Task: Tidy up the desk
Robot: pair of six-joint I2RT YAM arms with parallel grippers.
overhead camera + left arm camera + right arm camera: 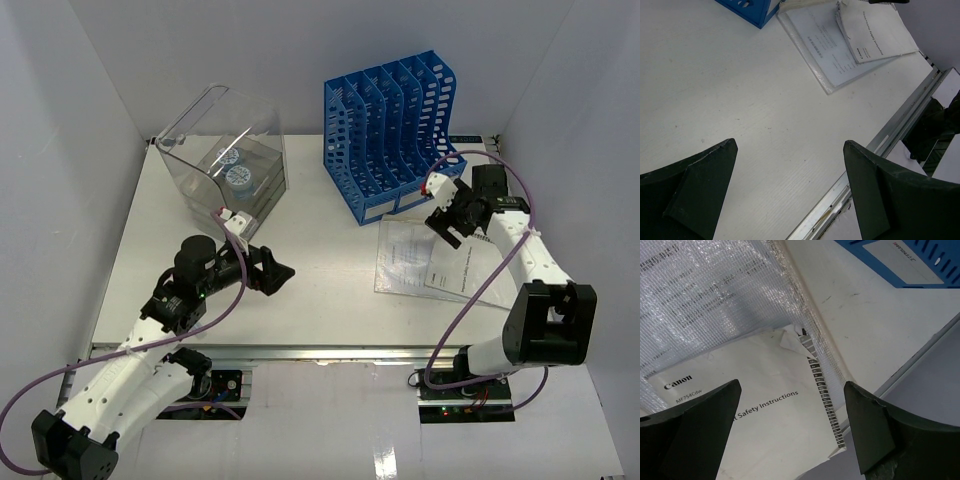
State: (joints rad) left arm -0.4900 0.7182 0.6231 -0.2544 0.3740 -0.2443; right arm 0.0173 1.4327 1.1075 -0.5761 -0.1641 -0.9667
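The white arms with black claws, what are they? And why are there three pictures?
That is a robot: a left arm and a right arm bolted to the front of a white desk. The big picture looks down from above. The other two come from cameras on the wrists. On the desk stand a blue file rack and a clear plastic box. A plastic sleeve and a Canon booklet lie near the right gripper. The left gripper hovers over bare desk. Both are open, holding nothing.

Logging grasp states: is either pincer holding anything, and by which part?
Nothing is held. The left pincer is open over the desk; the right pincer is open above the booklet, not gripping it.
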